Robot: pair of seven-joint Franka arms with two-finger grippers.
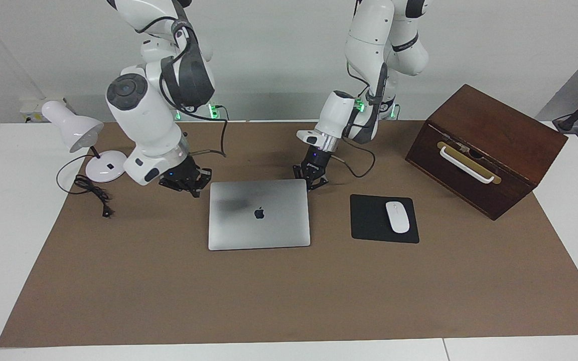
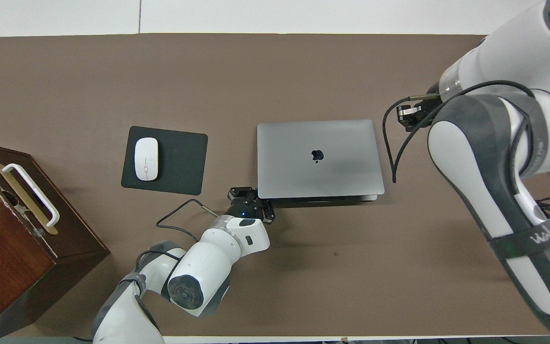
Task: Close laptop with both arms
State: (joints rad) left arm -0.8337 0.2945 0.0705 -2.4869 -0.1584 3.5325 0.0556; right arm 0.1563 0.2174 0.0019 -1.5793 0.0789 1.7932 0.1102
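While the thin silver-grey metal laptop [image 1: 259, 214] lies lid-down mid-mat beside the black mouse pad [image 1: 384, 219], our left gripper [image 1: 311, 176] sits low at one of its robot-side corners and our right gripper is well above the mat, finger spread we cannot tell.

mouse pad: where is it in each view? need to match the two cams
Facing view: the black mouse pad lies right of centre, between the laptop and the wooden box, with the white mouse on it.
Overhead view: the mouse pad lies left of centre, again between the laptop and the box.
Shared landmark: the laptop's apple logo.
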